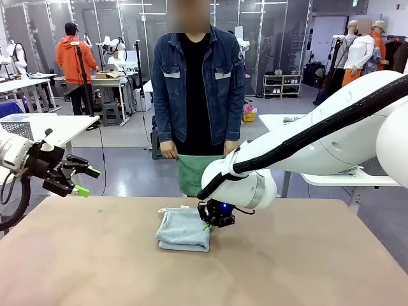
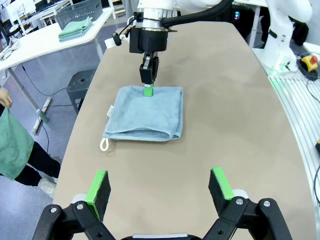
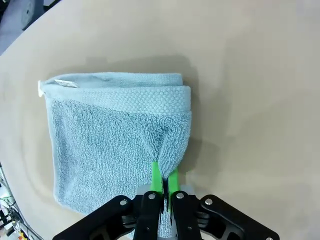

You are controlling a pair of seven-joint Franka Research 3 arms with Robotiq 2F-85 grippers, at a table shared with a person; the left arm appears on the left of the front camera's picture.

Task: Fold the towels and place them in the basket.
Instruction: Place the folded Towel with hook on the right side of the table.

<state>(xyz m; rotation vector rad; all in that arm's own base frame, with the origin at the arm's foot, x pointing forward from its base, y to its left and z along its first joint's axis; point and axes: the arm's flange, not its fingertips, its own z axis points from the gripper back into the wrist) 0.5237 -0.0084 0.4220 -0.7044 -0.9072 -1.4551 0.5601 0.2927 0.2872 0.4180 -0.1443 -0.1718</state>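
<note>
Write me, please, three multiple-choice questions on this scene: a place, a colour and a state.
1. Where does the blue towel lie? A on the floor; B on the table; C on a chair.
2. What colour is the person's towel? A green; B white; C red.
3. How is the right end effector? A wide open; B holding a cup; C shut on the blue towel.
Answers: 1 B, it lies folded on the tabletop; 2 A, the cloth is plainly green; 3 C, it pinches the towel's edge.
</note>
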